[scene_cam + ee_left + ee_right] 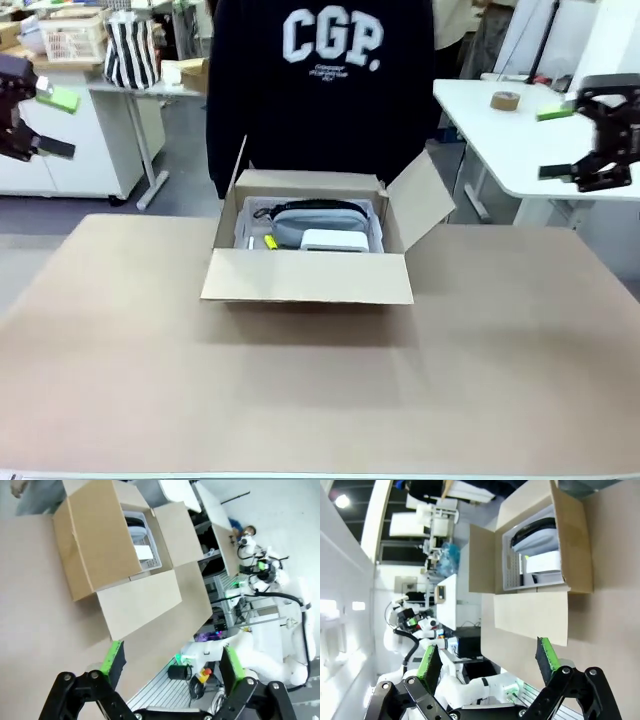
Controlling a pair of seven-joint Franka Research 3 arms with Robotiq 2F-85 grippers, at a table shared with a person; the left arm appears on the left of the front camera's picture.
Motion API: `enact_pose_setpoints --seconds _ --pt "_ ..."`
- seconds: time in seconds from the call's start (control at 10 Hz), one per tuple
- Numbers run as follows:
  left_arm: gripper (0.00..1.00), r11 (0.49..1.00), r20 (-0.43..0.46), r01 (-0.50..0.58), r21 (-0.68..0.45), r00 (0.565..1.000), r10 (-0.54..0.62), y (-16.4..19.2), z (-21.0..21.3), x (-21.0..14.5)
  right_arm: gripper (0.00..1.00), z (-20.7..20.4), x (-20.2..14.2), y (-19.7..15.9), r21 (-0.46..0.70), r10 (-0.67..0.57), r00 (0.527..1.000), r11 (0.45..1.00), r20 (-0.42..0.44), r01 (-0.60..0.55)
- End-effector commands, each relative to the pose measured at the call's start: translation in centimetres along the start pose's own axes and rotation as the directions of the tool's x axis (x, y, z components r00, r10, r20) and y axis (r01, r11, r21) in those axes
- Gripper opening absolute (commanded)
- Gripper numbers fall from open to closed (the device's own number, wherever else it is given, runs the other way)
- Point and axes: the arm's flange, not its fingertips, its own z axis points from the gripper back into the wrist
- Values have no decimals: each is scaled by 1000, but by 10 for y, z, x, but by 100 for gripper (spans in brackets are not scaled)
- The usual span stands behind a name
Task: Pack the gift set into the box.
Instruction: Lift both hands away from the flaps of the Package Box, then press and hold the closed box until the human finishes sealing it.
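The big brown box (306, 277) stands open mid-table, its flaps spread. Inside it is a white slatted tray (376, 228) holding the gift set: a light grey padded item (316, 223) with a dark rim, and a flat white case (335, 240) in front of it. My left gripper (58, 122) hangs open high at the far left, well away from the box. High at the far right, my right gripper (553, 143) is open too. The left wrist view looks past the open gripper (172, 665) at the box (100, 550) and case (144, 553). Beyond the open gripper (487, 662) in the right wrist view lie the box (570, 545), padded item (537, 540) and case (544, 561).
A person in a dark sweatshirt (320, 90) stands right behind the box. A small yellow thing (270, 241) lies in the tray. White side tables stand at back left and back right; the right one (520, 150) carries a tape roll (505, 100). Bare brown tabletop (320, 400) surrounds the box.
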Motion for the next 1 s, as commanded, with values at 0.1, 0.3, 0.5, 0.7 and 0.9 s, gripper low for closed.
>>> enact_pose_setpoints --seconds 0.1,0.3,0.5,0.7,0.9 --pt "100 999 -13 37 27 999 -37 -22 -11 8 100 -4 3 19 -18 54 998 998 -30 -54" --pt "100 999 -13 37 27 999 -37 -22 -11 8 100 -4 3 19 -18 54 998 998 -30 -54" --pt "100 999 -13 37 27 999 -37 -22 -11 8 100 -4 3 19 -18 54 998 998 -30 -54" --pt "100 999 -13 37 27 999 -37 -22 -11 8 100 -4 3 19 -18 54 998 998 -30 -54" --pt "100 999 -13 37 27 999 -37 -22 -11 8 100 -4 3 19 -18 54 998 998 -30 -54"
